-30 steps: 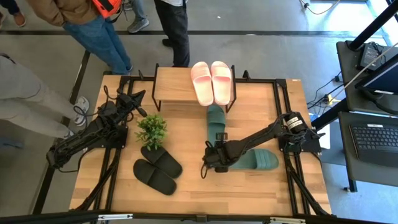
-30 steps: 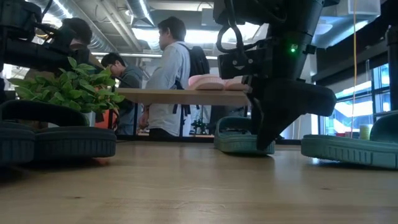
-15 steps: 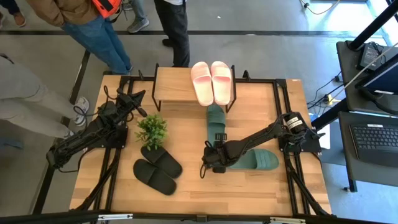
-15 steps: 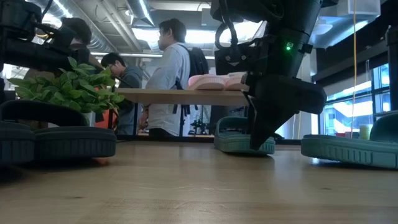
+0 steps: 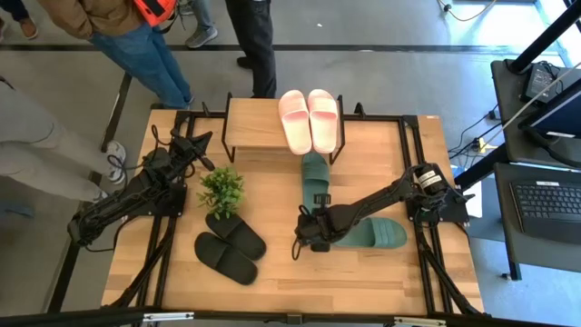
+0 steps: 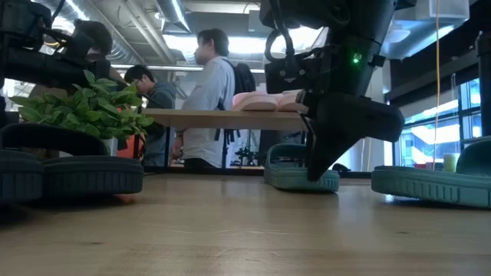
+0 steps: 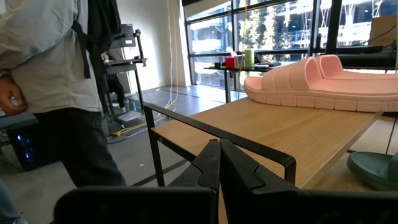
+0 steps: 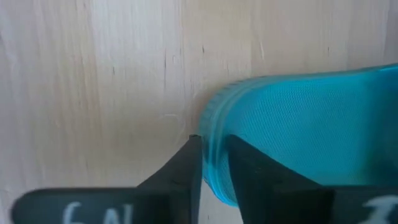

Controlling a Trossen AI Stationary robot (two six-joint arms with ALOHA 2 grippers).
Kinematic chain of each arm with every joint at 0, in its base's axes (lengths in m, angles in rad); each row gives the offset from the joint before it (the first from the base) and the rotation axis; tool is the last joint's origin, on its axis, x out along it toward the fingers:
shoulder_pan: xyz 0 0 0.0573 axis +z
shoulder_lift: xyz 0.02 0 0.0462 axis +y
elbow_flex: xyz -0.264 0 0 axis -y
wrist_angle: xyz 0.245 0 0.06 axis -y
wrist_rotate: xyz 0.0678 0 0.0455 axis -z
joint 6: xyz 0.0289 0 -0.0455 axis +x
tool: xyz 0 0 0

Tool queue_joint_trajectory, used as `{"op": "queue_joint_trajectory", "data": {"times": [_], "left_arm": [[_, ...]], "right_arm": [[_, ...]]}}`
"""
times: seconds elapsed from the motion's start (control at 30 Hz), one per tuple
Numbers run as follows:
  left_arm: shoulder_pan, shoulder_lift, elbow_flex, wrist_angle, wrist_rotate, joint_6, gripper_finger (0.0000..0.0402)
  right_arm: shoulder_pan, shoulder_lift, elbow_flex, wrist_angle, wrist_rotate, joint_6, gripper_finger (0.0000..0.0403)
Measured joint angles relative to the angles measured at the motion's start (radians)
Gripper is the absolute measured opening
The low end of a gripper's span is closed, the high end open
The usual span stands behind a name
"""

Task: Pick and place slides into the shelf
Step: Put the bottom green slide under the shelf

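Right gripper [image 5: 313, 234]: low over the table's middle, at the heel end of the green slide that lies lengthwise. In the right wrist view its two fingers [image 8: 186, 168] stand narrowly apart with the slide's rim wedged between them; the jaws are pinched on that edge.
Held green slide [image 5: 372, 233]: flat on the table [image 5: 272, 182], lying lengthwise, its near end between the right fingers, the rest of it stretching away toward the shelf. Sole appears to rest on the wood; whether it is lifted at all cannot be told.
Second green slide [image 5: 315, 179]: on the table, crosswise, to the right of the right gripper, apart from it. In the low view it shows at the right edge.
Shelf [image 5: 254, 127]: at the table's far edge, centre. Left part of its board is bare.
Pink slides [image 5: 309, 120]: both on the shelf's right part, side by side and touching, heels overhanging the board's near edge slightly.
Black slides [image 5: 231, 247]: on the table, near left of centre, side by side at an angle, well apart from both grippers.
Plant [image 5: 221, 189]: small green plant standing just beyond the black slides.
Left gripper [image 5: 204, 156]: waiting at the table's left side, near the shelf's left end; fingers fully closed together, holding nothing, as the left wrist view confirms.
Persons: several stand beyond the table's far edge.
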Motion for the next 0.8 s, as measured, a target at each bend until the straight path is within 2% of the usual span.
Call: {"op": "queue_joint_trajectory", "data": {"times": [0.27,0.43,0.8], "left_arm": [[0.000,0.000,0.000,0.000,0.000,0.000,0.0000],[0.000,0.000,0.000,0.000,0.000,0.000,0.0000],[0.000,0.000,0.000,0.000,0.000,0.000,0.0000]], "right_arm": [[-0.009,0.000,0.000,0.000,0.000,0.001,0.0030],[-0.012,0.000,0.000,-0.003,0.037,0.000,0.0009],[-0.086,0.001,0.000,-0.016,0.092,0.004,0.0003]]}}
